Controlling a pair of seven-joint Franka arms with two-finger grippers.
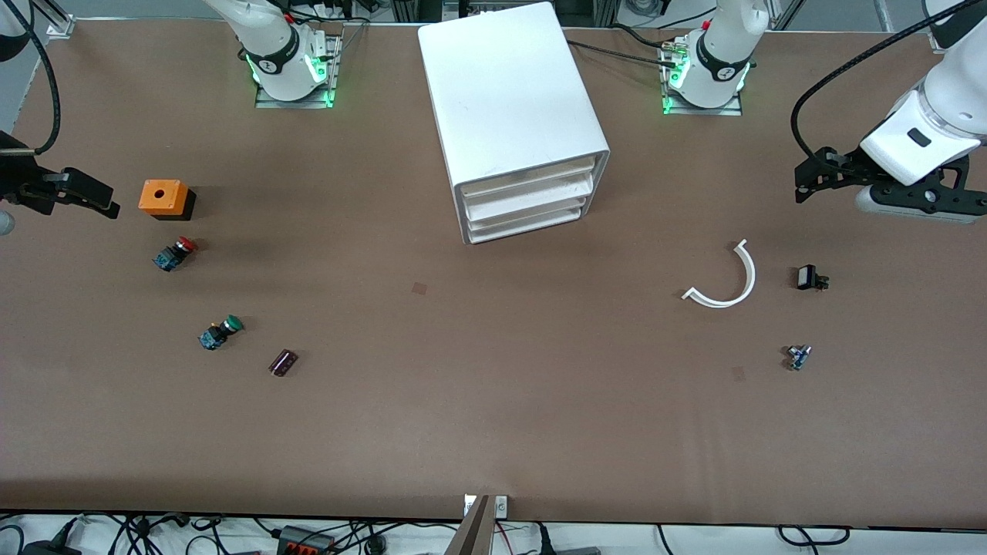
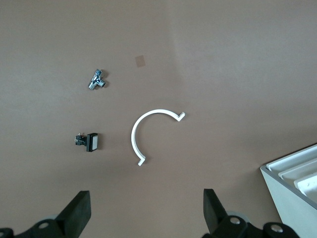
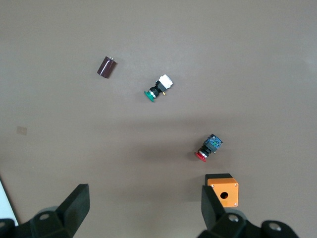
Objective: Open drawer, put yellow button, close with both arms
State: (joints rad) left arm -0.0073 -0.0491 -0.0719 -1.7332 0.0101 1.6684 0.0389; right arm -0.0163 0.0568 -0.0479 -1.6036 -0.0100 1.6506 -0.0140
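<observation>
Jaws are standing apart on nothing: your left gripper [image 2: 144, 208] is hovering over the bench [image 1: 493, 401] by the white arc [image 1: 746, 271], your right gripper [image 3: 143, 206] by the orange box [image 1: 162, 197]. The drawer unit [image 1: 528, 204] is sitting shut. No yellow button is showing, so it is either inside already or the orange box is meant.

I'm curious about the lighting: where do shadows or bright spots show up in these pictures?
Front view: green lights glow at both arm bases, and the orange box casts a dark shadow. Right wrist view: a soft shadow band lies by the red button. Left wrist view: evenly lit, no glare.
</observation>
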